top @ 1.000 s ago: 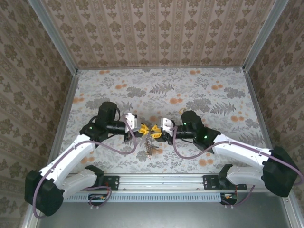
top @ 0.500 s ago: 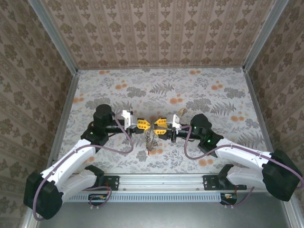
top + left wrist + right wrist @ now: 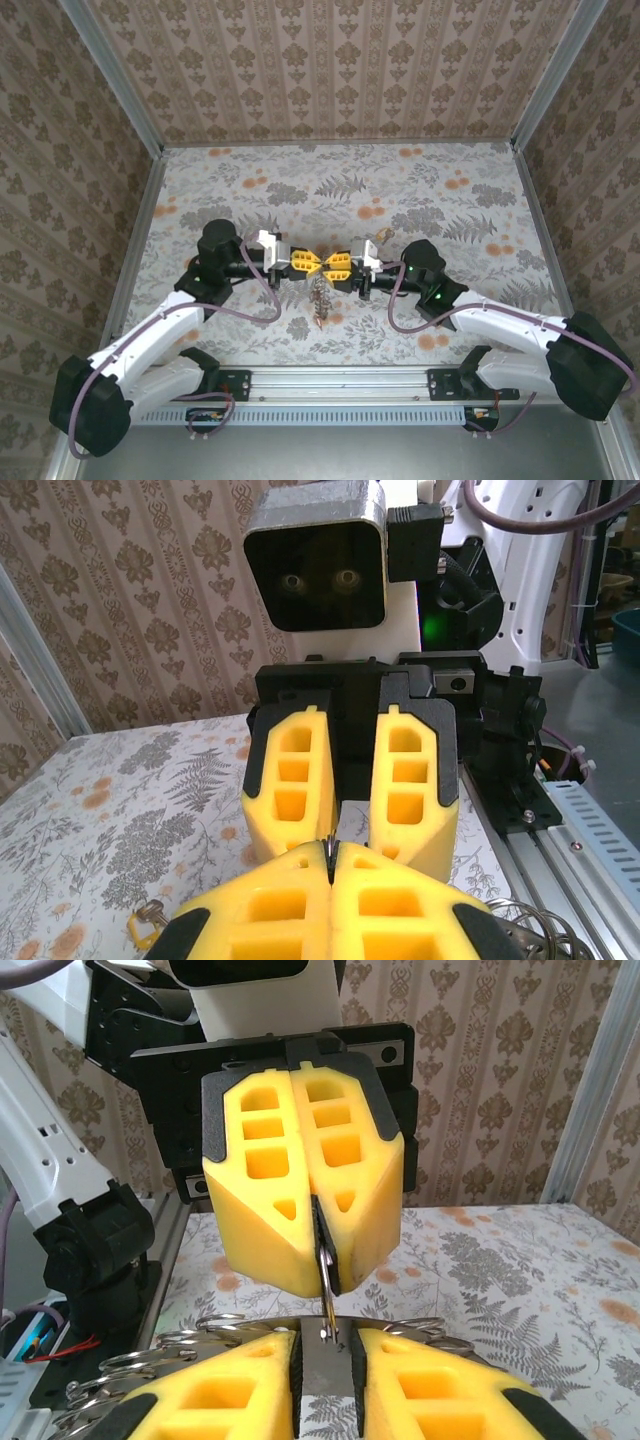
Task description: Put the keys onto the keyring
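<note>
My left gripper (image 3: 305, 263) and right gripper (image 3: 337, 266) meet tip to tip above the near middle of the table. The left gripper (image 3: 322, 1278) is shut on the thin metal wire of the keyring (image 3: 324, 1260), which sticks out of its yellow fingers. The right gripper (image 3: 325, 1342) is closing on a flat grey key (image 3: 325, 1380), and the wire's end touches the key's hole. A bunch of keys (image 3: 320, 297) hangs below the two tips. In the left wrist view the wire's edge shows between the left gripper's (image 3: 330, 852) shut tips.
A loose key with a yellow tag (image 3: 145, 921) lies on the floral table (image 3: 430, 190) behind the right gripper (image 3: 345, 828), also seen from above as the loose key (image 3: 383, 234). Thin metal loops (image 3: 150, 1358) fan out either side of my right fingers. The aluminium rail (image 3: 340, 382) runs along the near edge.
Both arms have risen a little and turned slightly, fingertips meeting. The hanging bunch of keys has come up off the table with them.
</note>
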Controlling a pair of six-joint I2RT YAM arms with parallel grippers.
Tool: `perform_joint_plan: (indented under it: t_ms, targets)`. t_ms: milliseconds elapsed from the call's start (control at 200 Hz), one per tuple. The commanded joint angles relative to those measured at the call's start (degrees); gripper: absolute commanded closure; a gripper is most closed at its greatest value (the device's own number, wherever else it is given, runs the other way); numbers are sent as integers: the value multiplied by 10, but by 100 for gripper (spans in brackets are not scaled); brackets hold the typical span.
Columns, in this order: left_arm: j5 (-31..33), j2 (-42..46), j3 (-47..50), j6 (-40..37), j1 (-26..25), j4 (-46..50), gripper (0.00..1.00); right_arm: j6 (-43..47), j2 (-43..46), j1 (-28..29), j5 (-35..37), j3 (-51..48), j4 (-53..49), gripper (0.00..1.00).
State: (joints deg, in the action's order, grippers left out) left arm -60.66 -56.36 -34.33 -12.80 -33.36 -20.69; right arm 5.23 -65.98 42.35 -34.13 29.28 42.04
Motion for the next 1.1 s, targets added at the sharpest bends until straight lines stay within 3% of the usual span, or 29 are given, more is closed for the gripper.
perform_joint_plan:
  t_ms: [0,110,315,385,425,530,605,690,775,1095]
  targets:
    - [-12,-4,6,18,-7,-58,100,-14,-7,-3,-24,20,30,79]
    - [-6,-13,8,18,-11,-67,100,-17,-8,-2,-24,19,40,80]
    - [1,-22,9,21,-16,-75,100,-6,-6,-2,-22,18,34,100]
    - [5,-16,3,13,-16,-50,100,7,0,-2,-14,19,17,100]
    - [12,-8,-6,-4,-16,-8,99,19,6,-2,-9,21,-5,100]
    - [18,18,-54,-129,-16,209,75,90,32,3,7,47,-127,100]
    - [25,23,-85,-212,-14,345,70,147,48,9,20,70,-209,100]
    - [21,22,-102,-252,-8,419,68,186,59,9,23,78,-245,100]
    - [25,25,-102,-263,-5,434,62,241,66,13,22,82,-268,100]
    - [20,19,-89,-246,-7,385,60,409,71,57,121,116,-372,100]
